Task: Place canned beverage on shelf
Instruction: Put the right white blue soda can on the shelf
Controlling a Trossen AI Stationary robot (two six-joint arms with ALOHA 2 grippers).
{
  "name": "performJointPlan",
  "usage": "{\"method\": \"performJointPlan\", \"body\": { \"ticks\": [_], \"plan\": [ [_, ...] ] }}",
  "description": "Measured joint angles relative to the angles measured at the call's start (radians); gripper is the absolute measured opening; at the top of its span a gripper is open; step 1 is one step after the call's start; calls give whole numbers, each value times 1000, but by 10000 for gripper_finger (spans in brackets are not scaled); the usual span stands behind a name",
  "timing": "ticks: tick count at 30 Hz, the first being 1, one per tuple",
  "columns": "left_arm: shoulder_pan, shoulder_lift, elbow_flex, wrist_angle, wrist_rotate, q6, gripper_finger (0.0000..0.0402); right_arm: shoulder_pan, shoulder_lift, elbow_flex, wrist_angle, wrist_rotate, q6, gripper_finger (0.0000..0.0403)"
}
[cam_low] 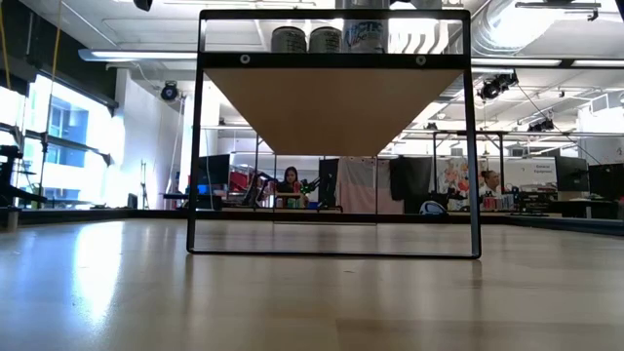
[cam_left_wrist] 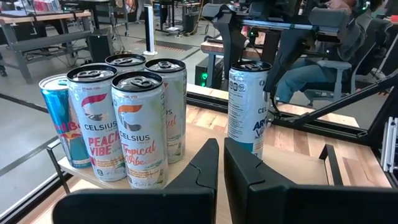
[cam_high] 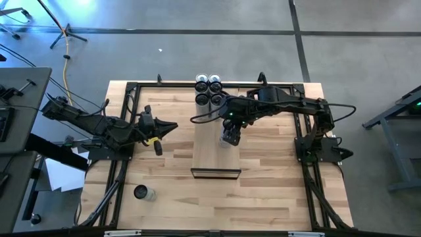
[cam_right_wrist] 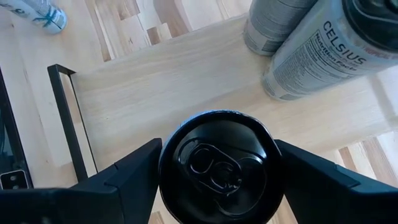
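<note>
While standing on the shelf [cam_high: 210, 155], can [cam_right_wrist: 219, 167] — pinched in right end effector [cam_right_wrist: 217, 171].

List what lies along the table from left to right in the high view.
Standing can → left gripper → shelf, cans grouped at its far end → right gripper around a can above the shelf → right arm's base.

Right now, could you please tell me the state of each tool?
Left tool: closed, holding nothing.
Right tool: closed around a black-topped can over the shelf.
</note>
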Motion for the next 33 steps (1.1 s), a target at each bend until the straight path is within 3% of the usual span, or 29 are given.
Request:
{"method": "performJointPlan", "body": {
  "ticks": [19,33],
  "plan": [
    [0,0,0,0,0,1,0,0,0,0,11,0,2,285],
    [0,0,0,0,0,1,0,0,0,0,25,-6,-45,348]
  ]
}}
